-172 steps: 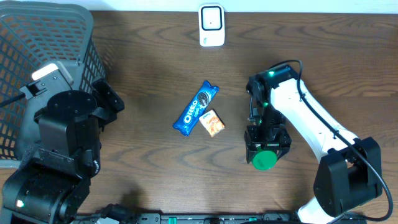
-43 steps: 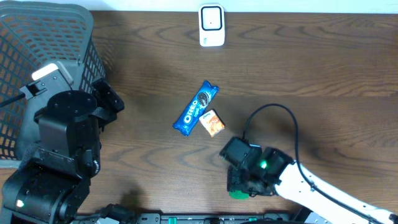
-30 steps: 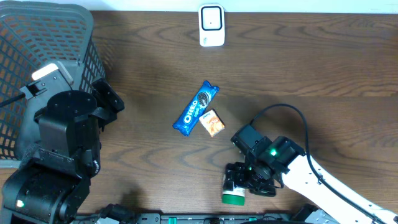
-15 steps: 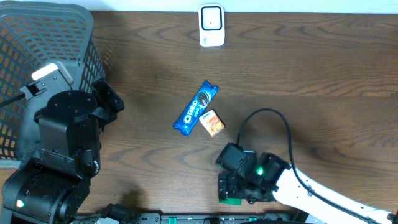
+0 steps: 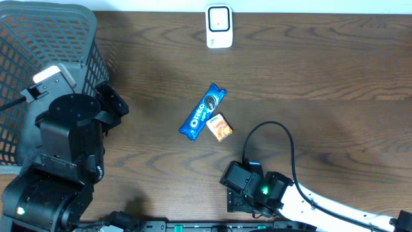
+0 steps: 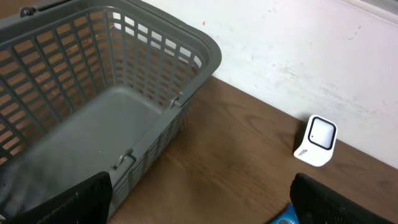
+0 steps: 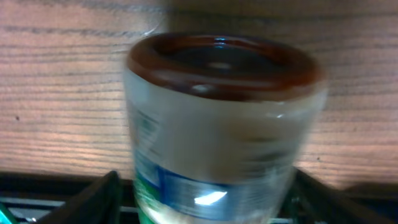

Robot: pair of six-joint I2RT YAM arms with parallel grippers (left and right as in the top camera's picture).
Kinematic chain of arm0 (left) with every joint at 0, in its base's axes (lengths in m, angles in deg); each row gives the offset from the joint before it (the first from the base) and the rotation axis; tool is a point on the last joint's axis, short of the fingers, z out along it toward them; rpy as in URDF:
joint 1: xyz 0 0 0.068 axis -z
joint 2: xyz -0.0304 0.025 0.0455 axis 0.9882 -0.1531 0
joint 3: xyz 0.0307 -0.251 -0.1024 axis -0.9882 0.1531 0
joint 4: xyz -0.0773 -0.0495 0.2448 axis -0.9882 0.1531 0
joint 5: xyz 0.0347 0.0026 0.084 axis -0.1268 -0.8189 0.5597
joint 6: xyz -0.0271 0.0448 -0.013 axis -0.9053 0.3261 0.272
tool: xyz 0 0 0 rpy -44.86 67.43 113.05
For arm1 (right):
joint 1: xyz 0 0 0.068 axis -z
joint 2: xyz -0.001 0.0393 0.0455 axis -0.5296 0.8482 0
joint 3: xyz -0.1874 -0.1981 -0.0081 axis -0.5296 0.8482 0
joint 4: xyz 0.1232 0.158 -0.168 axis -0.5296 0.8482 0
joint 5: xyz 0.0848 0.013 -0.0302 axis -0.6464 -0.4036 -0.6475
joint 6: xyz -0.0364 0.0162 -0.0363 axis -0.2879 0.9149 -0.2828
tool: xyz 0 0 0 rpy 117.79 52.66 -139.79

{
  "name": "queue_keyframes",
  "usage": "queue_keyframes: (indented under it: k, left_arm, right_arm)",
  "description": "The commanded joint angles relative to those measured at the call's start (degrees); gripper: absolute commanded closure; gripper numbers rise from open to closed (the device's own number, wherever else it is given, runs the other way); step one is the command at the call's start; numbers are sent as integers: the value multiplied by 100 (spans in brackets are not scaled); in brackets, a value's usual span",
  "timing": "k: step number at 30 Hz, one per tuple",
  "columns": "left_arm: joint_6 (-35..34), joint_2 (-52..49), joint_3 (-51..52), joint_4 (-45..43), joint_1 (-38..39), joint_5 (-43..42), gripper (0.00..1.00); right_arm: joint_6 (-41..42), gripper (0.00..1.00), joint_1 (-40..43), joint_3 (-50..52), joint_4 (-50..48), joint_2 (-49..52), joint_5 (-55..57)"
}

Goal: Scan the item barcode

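Dark wood worktop (image 5: pixel 335 71), grey basket (image 5: pixel 58 38) at my left, white scanner (image 5: pixel 219 26) at its far edge; my left jaws stand wide and bare; a clear, brown-based bottle (image 7: pixel 217 124) lies between my right jaws by the near edge, well apart from the scanner; whether they clamp it I cannot tell.
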Motion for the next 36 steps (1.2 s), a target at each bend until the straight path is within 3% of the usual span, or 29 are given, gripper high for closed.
queue_keyframes:
  k: [1,5,9,10,12,17,22,25,28,36]
  left_arm:
    - [79,2,-20,11,-24,74,9]
    - [79,0,-20,11,-24,74,8]
    - [79,0,-20,11,-24,74,9]
    - [79,0,-20,11,-24,74,9]
    - [79,0,-20,11,-24,74,9]
    - [81,0,-20,11,-24,74,8]
    - [79,0,-20,11,-24,74,9]
    - [81,0,-20,11,-24,74,9]
    - [79,0,-20,11,-24,74,8]
    - [79,0,-20,11,-24,74,9]
  right_arm:
    - [81,31,-55,48,24,-42,50]
    - [81,40,-55,50,96,-42,52]
    - [59,42,-52,50,140,-42,50]
    - [48,26,-52,50,170,-42,48]
    - [-31,12,-52,50,234,-42,-52]
    - [-22,10,-221,197,219,-37,-103]
    - [-20,16,-319,391,-151,-37,-127]
    - [-20,33,-319,435,-205,-37,-125]
    - [-26,42,-319,435,-199,-37,-120]
    - [-146,43,-234,177,249,-42,-212]
